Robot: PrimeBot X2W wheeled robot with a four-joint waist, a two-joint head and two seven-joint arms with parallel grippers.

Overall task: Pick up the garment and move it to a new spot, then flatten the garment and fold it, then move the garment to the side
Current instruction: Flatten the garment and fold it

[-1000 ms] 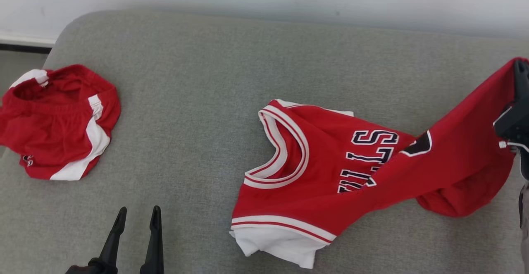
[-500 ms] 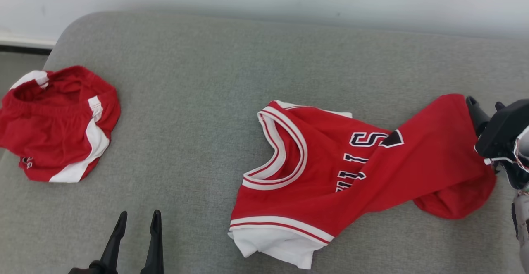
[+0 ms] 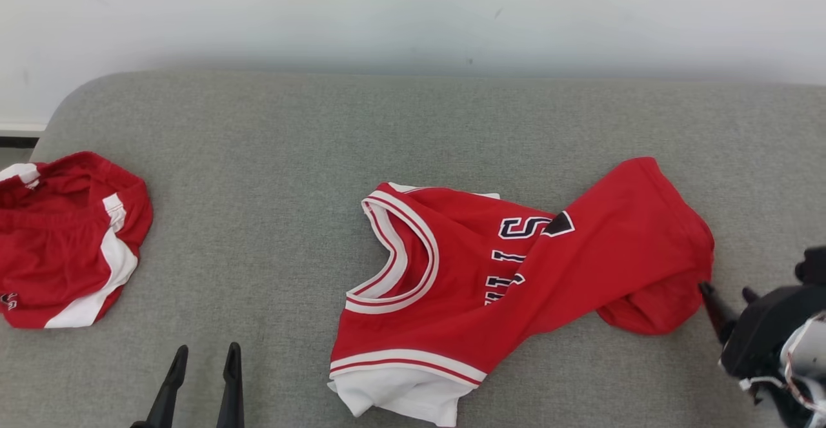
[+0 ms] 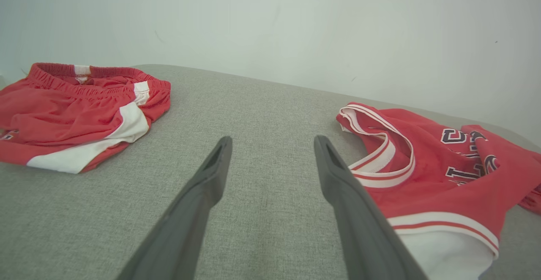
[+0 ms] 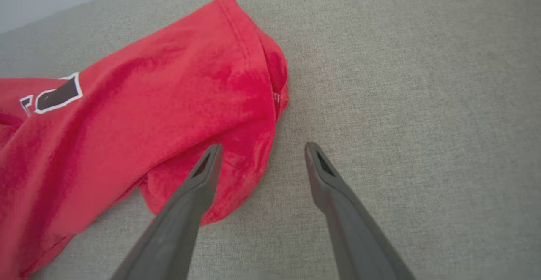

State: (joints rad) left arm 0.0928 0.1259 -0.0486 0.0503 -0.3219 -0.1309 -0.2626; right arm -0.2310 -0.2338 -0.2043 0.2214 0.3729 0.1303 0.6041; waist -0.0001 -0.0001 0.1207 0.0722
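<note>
Grey cushion (image 3: 258, 157), red jersey (image 3: 452, 312) crumpled, bottom half twisted over. Its hem bunch sits by one tip of right gripper's (image 3: 725, 291) wide-apart fingers, contact unclear. Left gripper (image 3: 206, 350) wide too, empty, jersey beside its fingers. Soft, light, limp fabric: I'd pinch hem corners.

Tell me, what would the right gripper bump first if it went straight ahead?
Most likely the crumpled end of the red jersey, just ahead of the open right gripper. The grey cushion lies right beside it, so depth is uncertain.
</note>
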